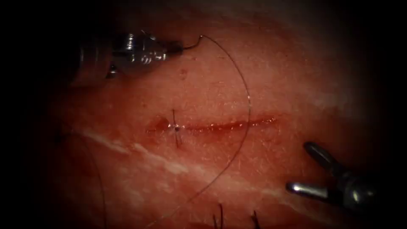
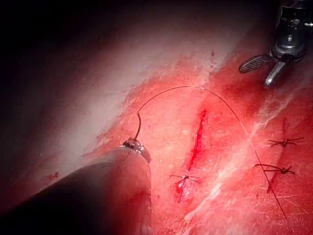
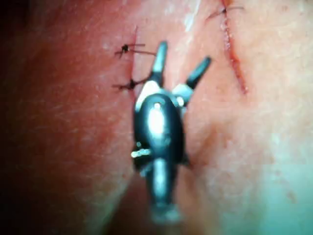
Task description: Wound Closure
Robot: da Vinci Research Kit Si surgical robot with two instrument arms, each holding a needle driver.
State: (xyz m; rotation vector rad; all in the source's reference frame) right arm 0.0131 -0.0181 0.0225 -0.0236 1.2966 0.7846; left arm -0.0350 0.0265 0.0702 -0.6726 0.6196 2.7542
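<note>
Left tool point(image 1: 180, 48) sits at upper left in the endoscope view, above the cut point(image 1: 220, 125), jaws clenched on something thin and dark at its tip: a short curved piece runs from the jaws to the thread point(image 1: 248, 106), so this looks like the needle point(image 1: 193, 44) held near its tail end, but mostly hidden in the jaws; cannot tell exactly where along its curve. Needle is off the tissue point(image 1: 296, 76), not in it, well above the cut's left part. Thread arcs from the tip rightward, then down across the cut near its middle-right and on toward lower left. Left wrist view shows the same: tool tip point(image 2: 136, 144) with a dark curved piece point(image 2: 138, 125) rising from it, thread point(image 2: 234, 117) looping over the cut point(image 2: 198, 139). Right tool point(image 1: 313, 167) is at lower right, below the cut and well apart from needle and thread, jaws spread wide, holding nothing. Right wrist view confirms spread jaws on the right tool point(image 3: 181, 61) over bare tissue. One stitch point(image 1: 175, 128) crosses the cut near its left end. Red fluid point(image 1: 237, 124) lines the cut. More knotted stitches point(image 3: 128, 66) lie beside the right tool on a second line.
</note>
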